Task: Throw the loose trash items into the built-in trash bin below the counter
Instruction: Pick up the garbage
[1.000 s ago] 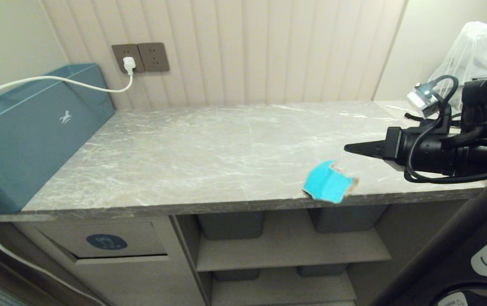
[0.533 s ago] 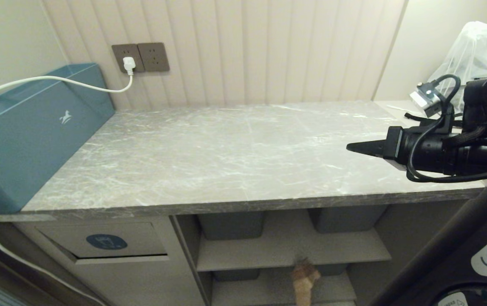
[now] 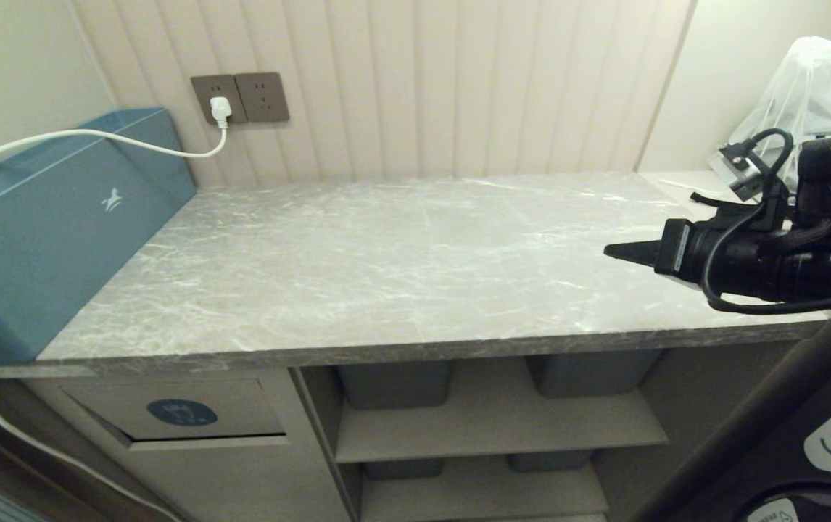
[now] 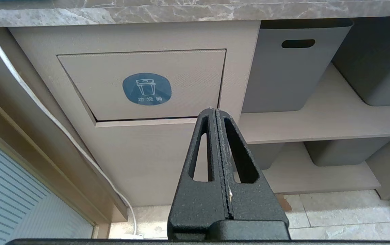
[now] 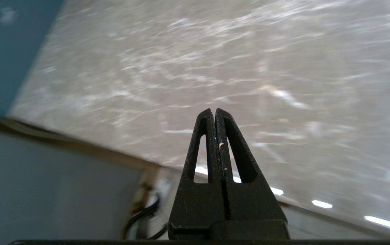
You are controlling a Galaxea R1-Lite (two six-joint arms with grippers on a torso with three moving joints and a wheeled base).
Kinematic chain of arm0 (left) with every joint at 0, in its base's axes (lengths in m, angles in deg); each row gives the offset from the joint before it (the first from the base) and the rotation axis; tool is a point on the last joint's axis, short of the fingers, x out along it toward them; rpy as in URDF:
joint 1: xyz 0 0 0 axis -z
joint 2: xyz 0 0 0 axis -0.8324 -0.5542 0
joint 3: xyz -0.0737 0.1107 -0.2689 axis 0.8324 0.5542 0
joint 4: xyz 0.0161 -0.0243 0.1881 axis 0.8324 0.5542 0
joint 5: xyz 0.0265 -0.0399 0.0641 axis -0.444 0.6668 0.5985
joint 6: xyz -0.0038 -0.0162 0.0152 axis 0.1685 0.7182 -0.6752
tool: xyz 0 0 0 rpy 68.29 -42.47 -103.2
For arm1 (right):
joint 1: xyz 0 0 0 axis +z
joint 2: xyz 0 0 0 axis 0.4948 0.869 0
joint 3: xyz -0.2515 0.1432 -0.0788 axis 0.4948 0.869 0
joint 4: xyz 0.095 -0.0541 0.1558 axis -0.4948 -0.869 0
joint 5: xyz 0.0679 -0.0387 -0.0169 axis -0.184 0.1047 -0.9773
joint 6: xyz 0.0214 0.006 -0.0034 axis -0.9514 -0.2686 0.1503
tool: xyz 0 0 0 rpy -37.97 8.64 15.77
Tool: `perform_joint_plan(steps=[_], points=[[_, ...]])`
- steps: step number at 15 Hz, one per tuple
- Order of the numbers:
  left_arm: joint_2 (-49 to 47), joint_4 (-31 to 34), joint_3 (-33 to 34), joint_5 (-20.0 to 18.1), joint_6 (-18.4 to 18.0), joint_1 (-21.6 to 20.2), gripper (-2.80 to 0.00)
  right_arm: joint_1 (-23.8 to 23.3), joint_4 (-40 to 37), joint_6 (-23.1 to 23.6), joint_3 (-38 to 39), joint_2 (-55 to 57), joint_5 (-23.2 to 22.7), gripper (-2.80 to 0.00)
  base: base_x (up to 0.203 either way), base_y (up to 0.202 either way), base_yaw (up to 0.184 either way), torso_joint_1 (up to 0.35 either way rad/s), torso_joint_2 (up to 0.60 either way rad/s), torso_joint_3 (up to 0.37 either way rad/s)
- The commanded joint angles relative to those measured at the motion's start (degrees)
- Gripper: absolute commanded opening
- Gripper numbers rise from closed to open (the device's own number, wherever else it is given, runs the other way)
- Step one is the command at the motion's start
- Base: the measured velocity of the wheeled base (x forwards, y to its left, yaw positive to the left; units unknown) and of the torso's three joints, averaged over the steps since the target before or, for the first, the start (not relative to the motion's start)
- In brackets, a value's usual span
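Hovering clenched and empty over the desk's (image 3: 386, 268) right end, the right tool (image 3: 622, 252) next draws back to the right, the desktop already clear.

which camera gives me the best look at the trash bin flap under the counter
The left wrist view: the built-in trash bin faces it squarely, showing the whole flap and its dark-blue sticker. The head view catches it only at a steep angle below the counter, in the lower left. The right wrist view does not show it.
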Motion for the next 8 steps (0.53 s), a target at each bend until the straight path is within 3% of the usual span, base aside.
perform_joint_plan(steps=[1, 3, 8], points=[[-0.01, 0.0, -0.02, 0.0, 0.0, 0.02, -2.8, 0.08, 0.28, 3.37, 3.22, -5.74, 8.03, -2.8, 0.0, 0.0, 0.0, 0.0, 0.0, 0.0], [-0.01, 0.0, 0.03, 0.0, 0.0, 0.02, -2.8, -0.01, 0.89, 5.76, 9.7, -12.93, 16.44, -2.8, 0.0, 0.0, 0.0, 0.0, 0.0, 0.0], [-0.01, 0.0, 0.05, 0.0, 0.0, 0.02, -2.8, -7.41, 1.83, 7.67, 30.3, -32.42, 23.59, -2.8, 0.0, 0.0, 0.0, 0.0, 0.0, 0.0]])
